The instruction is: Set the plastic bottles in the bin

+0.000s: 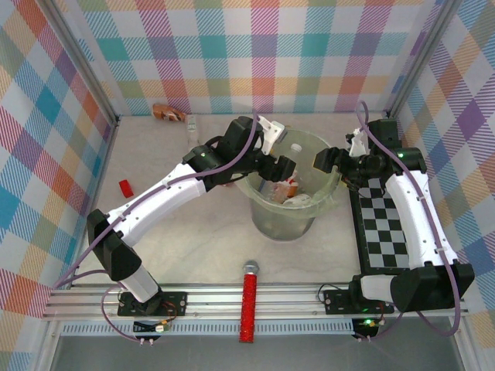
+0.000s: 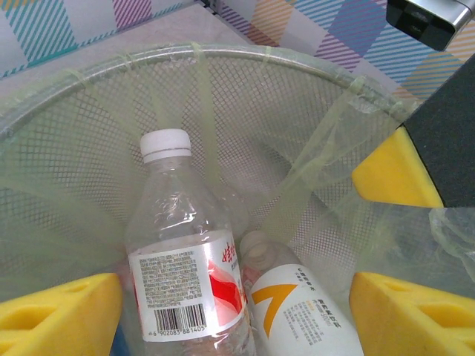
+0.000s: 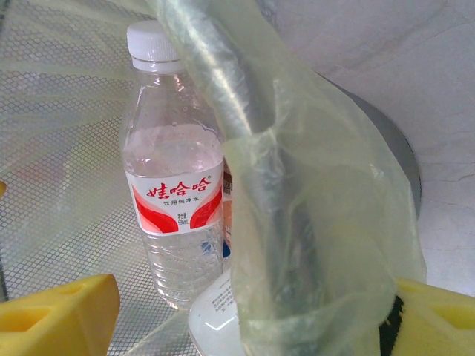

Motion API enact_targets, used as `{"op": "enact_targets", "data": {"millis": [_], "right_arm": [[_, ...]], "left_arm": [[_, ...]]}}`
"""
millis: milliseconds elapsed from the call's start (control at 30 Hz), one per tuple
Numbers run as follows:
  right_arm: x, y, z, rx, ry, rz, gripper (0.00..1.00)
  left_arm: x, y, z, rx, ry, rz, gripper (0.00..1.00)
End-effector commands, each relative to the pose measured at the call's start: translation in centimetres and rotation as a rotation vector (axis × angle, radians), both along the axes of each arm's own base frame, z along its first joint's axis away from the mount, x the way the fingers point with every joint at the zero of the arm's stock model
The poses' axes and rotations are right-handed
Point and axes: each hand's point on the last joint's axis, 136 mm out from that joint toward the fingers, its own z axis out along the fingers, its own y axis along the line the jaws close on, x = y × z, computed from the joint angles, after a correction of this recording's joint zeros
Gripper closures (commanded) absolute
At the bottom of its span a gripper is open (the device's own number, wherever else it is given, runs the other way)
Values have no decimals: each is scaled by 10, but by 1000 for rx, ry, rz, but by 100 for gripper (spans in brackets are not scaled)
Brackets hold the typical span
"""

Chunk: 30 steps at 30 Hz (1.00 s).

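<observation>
Where plaid walls [image 1: 263, 46] enclose it, a pale table [image 1: 193, 247] bears the bin [image 1: 282, 224].

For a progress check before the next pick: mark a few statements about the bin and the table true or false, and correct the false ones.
1. The clear bottle with the red-and-white label is inside the bin. True.
2. The small red block lies in the bin. False: it lies on the table, well to the left of the bin.
3. A brown bottle lies by the far wall, outside the bin. True.
4. The red glittery stick stands in the bin. False: it lies at the table's near edge, between the arm bases.
</observation>
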Motion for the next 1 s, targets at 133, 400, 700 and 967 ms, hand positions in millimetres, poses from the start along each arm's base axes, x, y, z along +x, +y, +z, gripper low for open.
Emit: {"op": "enact_targets", "data": {"millis": [133,400,700,967], "right_arm": [[2,4,17,17,-44,11,15],[1,4,19,17,-51,14,15],[1,4,20,15,-50,15,15],[-1,11,21,57,-48,33,15]], "left_arm": [[10,31,38,-34,-67,100,17],[70,115,41,-187,38,344,14],[152,225,1,-393,189,652,11],[228,321,-55,-623,279,947,13]]}}
